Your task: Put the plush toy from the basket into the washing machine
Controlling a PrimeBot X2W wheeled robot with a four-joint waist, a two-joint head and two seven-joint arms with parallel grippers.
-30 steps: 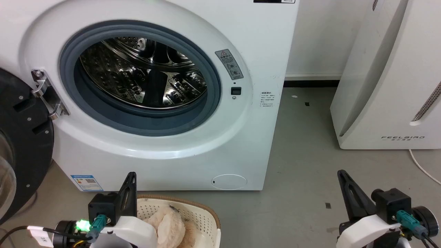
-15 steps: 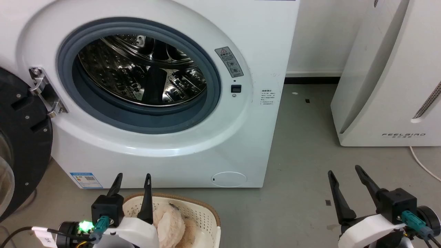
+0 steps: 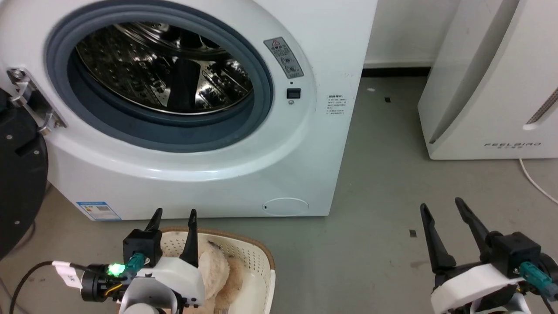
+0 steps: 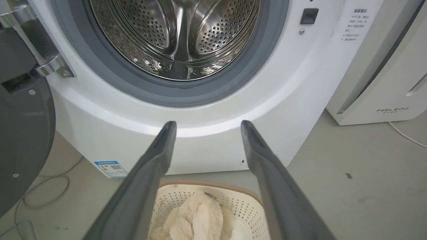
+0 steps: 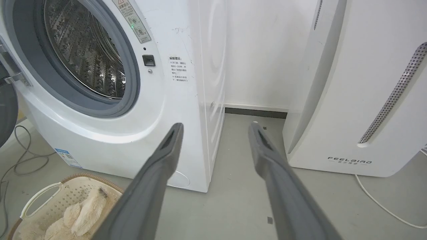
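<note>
The washing machine (image 3: 209,174) is seen standing on the grey floor (image 3: 375,218). Its dark door (image 3: 19,183) is swung wide open at the machine's left side, as viewed from the head camera. The steel drum (image 3: 130,65) is laid bare behind the grey seal.

The basket (image 3: 255,261) is set on the floor just in front of the washing machine, below the lower edge of its front panel. The plush toy (image 3: 216,270) is found lying in that basket (shaggy cream fur, limbs bunched together), so it is placed in front of and below the machine's opening, outside the drum.

The left gripper (image 3: 176,210) is held over the basket, directly before the washing machine, with its fingers pointed toward the machine. The fingers are spread well apart and nothing is gripped between them. In the left wrist view the toy is seen beneath the gap.

The right gripper (image 3: 440,202) is held over bare floor, off the washing machine's right front corner. Its fingers are likewise parted and nothing is grasped.

A white appliance (image 3: 488,87) is stood to the right of the washing machine, with a strip of floor left between the two. A white cable (image 3: 534,181) is trailed on the floor farther right still.
</note>
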